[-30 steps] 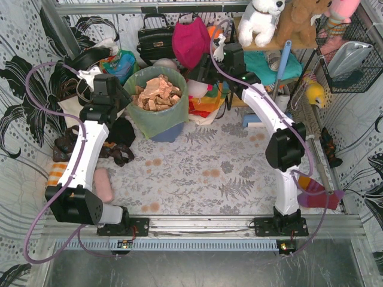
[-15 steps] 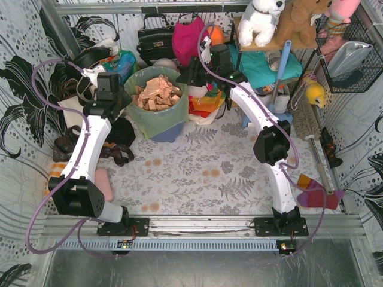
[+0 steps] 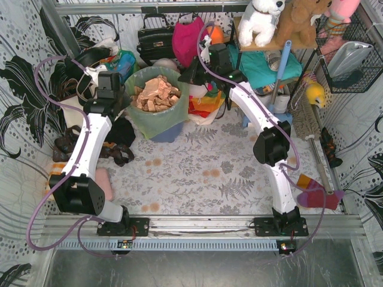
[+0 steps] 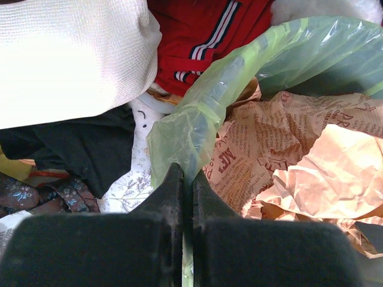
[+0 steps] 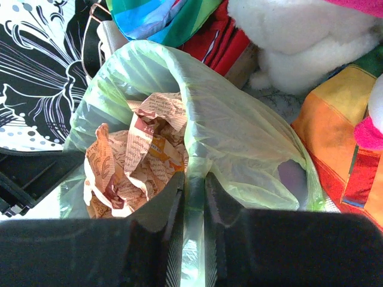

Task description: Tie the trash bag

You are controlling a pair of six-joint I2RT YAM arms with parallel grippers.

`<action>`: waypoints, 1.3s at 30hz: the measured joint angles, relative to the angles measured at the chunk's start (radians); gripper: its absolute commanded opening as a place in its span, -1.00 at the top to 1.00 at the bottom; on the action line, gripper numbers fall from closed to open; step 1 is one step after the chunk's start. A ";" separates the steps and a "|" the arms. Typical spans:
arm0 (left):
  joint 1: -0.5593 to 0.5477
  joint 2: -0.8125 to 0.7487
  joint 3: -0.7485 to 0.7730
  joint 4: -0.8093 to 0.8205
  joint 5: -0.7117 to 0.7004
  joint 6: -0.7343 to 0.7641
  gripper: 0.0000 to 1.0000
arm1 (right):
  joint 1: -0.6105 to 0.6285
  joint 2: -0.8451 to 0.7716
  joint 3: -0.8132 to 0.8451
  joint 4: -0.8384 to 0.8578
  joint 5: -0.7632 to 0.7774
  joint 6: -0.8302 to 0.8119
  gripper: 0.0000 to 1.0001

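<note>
The trash bag [image 3: 157, 118] is thin light-green plastic lining a round bin at the back of the table, filled with crumpled tan paper [image 3: 157, 91]. At the bag's left rim my left gripper [image 3: 122, 95] is shut on the film. The left wrist view shows the green rim [image 4: 191, 128] pinched between the two black fingers [image 4: 170, 191], paper to the right. My right gripper [image 3: 188, 76] is at the bag's right rim. In the right wrist view a strip of the trash bag [image 5: 239, 137] runs down between the closed-in fingers [image 5: 221, 197], gripped.
Clutter rings the bin: a black handbag [image 3: 155, 39], a magenta cloth [image 3: 190, 39], striped fabric [image 3: 206, 101] and a blue-grey bin base [image 3: 167, 134]. A shelf with plush toys [image 3: 263, 21] stands behind the right arm. Dark clothes [image 3: 119, 143] lie by the left arm.
The right arm has moved in to the bag's rim, swinging left. Both grippers have closed from open onto the green plastic.
</note>
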 measured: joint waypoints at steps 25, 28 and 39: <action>-0.335 -0.150 0.059 -0.288 0.035 0.069 1.00 | 0.110 -0.880 -0.920 -0.077 0.419 0.036 1.00; -0.407 -0.154 0.059 -0.292 0.035 0.051 1.00 | 0.115 -1.010 -1.008 -0.111 0.464 0.054 1.00; -0.597 -0.163 -0.009 -0.301 0.022 -0.025 1.00 | 0.130 -1.226 -1.140 -0.300 0.540 0.079 1.00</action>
